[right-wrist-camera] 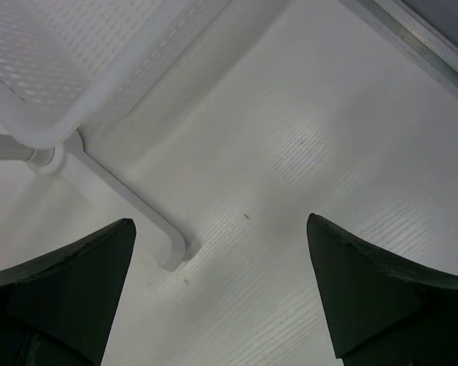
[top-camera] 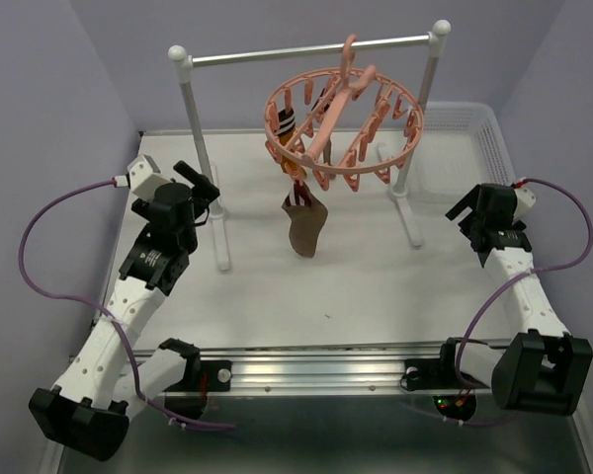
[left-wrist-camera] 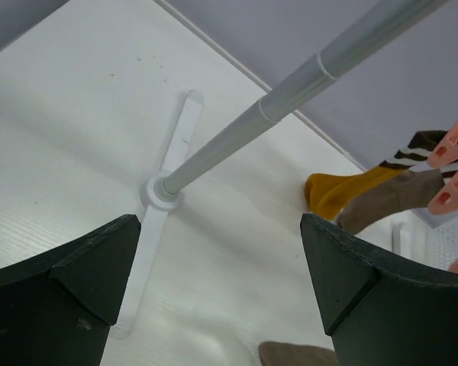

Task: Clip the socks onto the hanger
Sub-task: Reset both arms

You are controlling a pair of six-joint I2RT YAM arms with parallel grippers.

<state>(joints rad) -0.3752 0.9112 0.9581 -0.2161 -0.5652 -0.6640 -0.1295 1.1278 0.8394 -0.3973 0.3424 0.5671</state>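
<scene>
Left gripper (top-camera: pixel 202 186) and right gripper (top-camera: pixel 465 217) stood open and empty. Far off, the socks (top-camera: pixel 304 227) hung from the hanger (top-camera: pixel 400 148). They looked soft, light and limp, probably best pinched at the cuff.

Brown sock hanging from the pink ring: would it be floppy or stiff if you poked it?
Probably floppy: the brown sock droops limply from a clip. It would likely swing when pushed, since it dangles under the pink hanger ring. Small and fabric, it is probably light.
</scene>
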